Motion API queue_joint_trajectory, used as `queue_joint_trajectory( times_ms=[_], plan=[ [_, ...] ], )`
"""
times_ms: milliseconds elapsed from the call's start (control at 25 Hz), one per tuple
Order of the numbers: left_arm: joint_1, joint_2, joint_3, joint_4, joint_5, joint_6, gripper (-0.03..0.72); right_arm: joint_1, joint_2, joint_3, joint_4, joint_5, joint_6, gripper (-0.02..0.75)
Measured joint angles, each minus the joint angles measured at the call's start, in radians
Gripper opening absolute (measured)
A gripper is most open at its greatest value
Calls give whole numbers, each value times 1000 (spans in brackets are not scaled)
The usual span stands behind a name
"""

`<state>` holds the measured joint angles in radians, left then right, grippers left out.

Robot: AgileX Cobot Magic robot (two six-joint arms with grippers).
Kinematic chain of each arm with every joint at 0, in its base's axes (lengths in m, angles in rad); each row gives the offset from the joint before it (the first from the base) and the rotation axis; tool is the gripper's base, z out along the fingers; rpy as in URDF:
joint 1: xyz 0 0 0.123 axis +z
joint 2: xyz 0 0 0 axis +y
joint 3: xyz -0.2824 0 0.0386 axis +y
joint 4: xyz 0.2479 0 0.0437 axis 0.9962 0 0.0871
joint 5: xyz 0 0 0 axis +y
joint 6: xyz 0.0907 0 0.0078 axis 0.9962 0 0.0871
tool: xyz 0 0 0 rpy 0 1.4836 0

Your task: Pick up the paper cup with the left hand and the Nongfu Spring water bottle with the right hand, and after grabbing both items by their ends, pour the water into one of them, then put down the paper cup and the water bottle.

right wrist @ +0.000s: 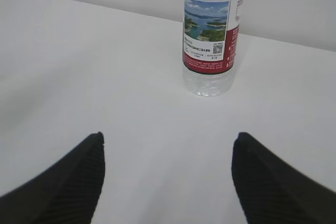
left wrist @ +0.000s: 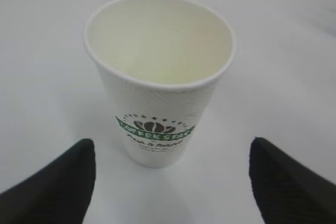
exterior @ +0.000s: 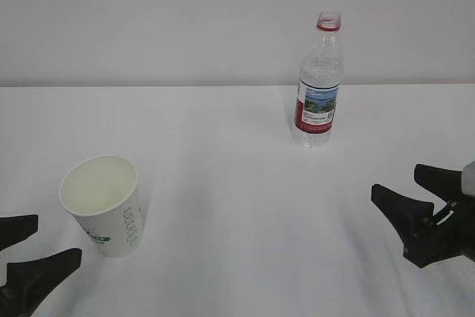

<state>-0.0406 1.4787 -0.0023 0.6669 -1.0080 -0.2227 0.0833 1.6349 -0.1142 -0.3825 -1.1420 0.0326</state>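
The white paper cup (exterior: 104, 206) stands upright at the front left, its cream inside bare, its green logo (left wrist: 155, 127) facing the left wrist camera. My left gripper (exterior: 59, 235) is open just short of the cup. Its black fingertips (left wrist: 79, 166) point toward the cup without touching it. The Nongfu Spring water bottle (exterior: 319, 87) stands upright at the back right, with a red neck ring, no cap and a landscape label (right wrist: 206, 19). I cannot make out the water inside it. My right gripper (exterior: 395, 179) is open and empty, well in front of the bottle (right wrist: 207, 40).
Everything rests on a plain white table (exterior: 237, 183) that meets a pale wall (exterior: 185, 20) behind the bottle. A broad stretch of bare table separates the cup from the bottle.
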Motion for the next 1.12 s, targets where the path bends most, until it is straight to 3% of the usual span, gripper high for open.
queue_joint_trajectory(
  times_ms=[320, 680, 1120],
  plan=[
    [0, 155, -4, -55, -123, 91, 690, 0, 0, 0, -2, 0, -1, 568],
    [0, 346, -68, -64, -139, 152, 690, 0, 0, 0, -2, -1, -1, 568],
    [0, 380, -121, -59, -144, 188, 690, 0, 0, 0, -2, -2, -3, 568]
  ],
)
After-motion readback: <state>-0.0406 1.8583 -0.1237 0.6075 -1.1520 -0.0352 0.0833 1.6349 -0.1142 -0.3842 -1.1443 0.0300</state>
